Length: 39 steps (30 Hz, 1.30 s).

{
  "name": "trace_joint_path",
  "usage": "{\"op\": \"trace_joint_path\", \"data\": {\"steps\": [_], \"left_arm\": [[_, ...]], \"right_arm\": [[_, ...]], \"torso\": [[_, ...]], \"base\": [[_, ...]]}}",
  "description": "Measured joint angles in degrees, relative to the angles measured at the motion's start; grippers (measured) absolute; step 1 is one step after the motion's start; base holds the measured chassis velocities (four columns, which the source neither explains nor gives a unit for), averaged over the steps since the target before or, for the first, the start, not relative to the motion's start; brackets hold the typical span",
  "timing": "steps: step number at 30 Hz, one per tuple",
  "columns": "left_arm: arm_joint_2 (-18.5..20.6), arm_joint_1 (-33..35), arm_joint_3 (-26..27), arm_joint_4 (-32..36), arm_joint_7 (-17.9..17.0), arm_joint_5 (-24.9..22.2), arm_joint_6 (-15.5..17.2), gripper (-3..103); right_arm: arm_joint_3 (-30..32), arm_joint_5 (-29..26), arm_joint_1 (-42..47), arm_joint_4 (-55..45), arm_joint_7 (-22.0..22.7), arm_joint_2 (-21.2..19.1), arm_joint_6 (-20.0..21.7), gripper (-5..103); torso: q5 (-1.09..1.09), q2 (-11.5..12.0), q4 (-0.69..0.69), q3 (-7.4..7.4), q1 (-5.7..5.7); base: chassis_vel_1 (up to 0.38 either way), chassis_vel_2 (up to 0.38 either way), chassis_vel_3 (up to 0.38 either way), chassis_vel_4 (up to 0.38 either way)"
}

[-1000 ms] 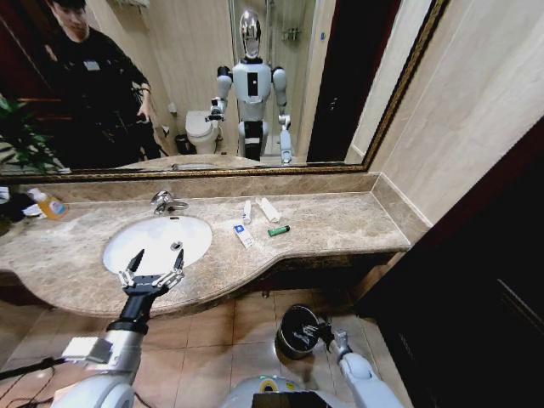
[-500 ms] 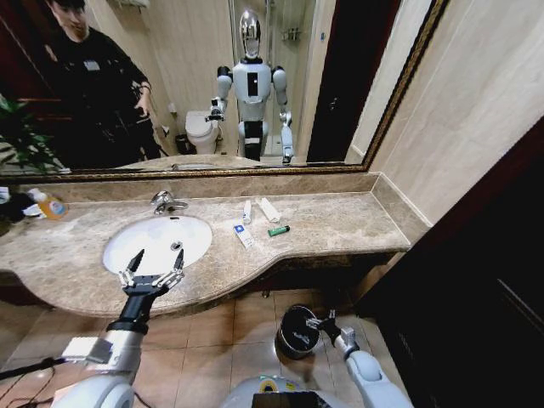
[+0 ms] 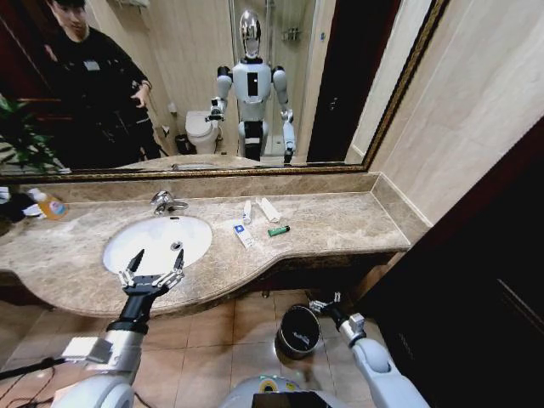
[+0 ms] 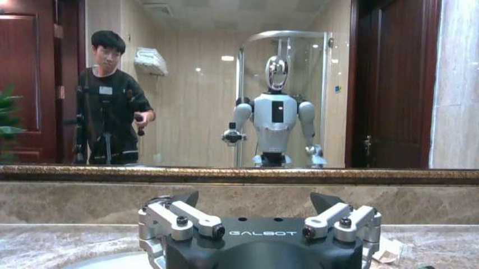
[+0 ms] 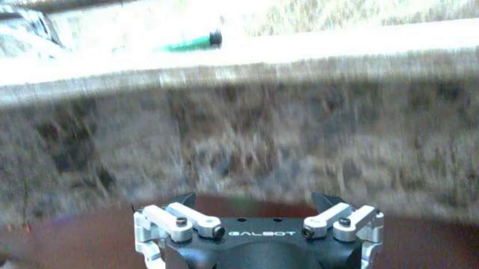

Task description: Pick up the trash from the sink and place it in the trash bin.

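Note:
The white oval sink [image 3: 127,246] is set in the beige marble counter, and its basin is empty but for the metal drain. The trash lies on the counter to the sink's right: two white tubes [image 3: 246,211] [image 3: 269,209], a blue-marked packet [image 3: 244,235] and a green cylinder [image 3: 279,230] [image 5: 190,42]. My left gripper [image 3: 153,268] [image 4: 254,197] hovers open over the sink's front rim, holding nothing. The black trash bin [image 3: 299,331] stands on the floor under the counter. My right gripper [image 3: 325,304] [image 5: 254,199] hangs open just above the bin's far right rim, facing the counter's edge.
A chrome faucet [image 3: 166,201] stands behind the basin. An orange-labelled bottle [image 3: 51,205] sits at the counter's far left, near a plant [image 3: 21,136]. A mirror runs along the back wall. Dark wood panelling [image 3: 476,280] closes off the right side.
My right gripper has risen and shifted right, from beside the bin's rim to above it. The left gripper and the items on the counter have not moved.

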State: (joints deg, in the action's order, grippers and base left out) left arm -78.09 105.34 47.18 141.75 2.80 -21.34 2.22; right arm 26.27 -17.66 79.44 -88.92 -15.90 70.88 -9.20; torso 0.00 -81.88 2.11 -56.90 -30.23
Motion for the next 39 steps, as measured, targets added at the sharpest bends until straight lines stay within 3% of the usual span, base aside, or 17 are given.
{"op": "trace_joint_path", "data": {"steps": [19,35,39], "left_arm": [[0.0,0.0,0.0,0.0,0.0,0.0,0.0,100],[0.0,0.0,0.0,0.0,0.0,0.0,0.0,100],[0.0,0.0,0.0,0.0,0.0,0.0,0.0,100]], "right_arm": [[-1.2,-0.6,-3.4,-16.3,3.7,-0.6,8.1,100],[-6.3,-2.0,-13.9,-11.7,4.2,-4.0,13.3,100],[-8.0,-4.4,-17.6,-8.7,0.7,-5.7,14.8,100]], "torso": [[0.0,0.0,0.0,0.0,0.0],[0.0,0.0,0.0,-0.01,0.0],[0.0,0.0,0.01,-0.01,0.0]], "base": [[0.0,0.0,0.0,0.0],[0.0,0.0,0.0,0.0],[0.0,0.0,0.0,0.0]]}}
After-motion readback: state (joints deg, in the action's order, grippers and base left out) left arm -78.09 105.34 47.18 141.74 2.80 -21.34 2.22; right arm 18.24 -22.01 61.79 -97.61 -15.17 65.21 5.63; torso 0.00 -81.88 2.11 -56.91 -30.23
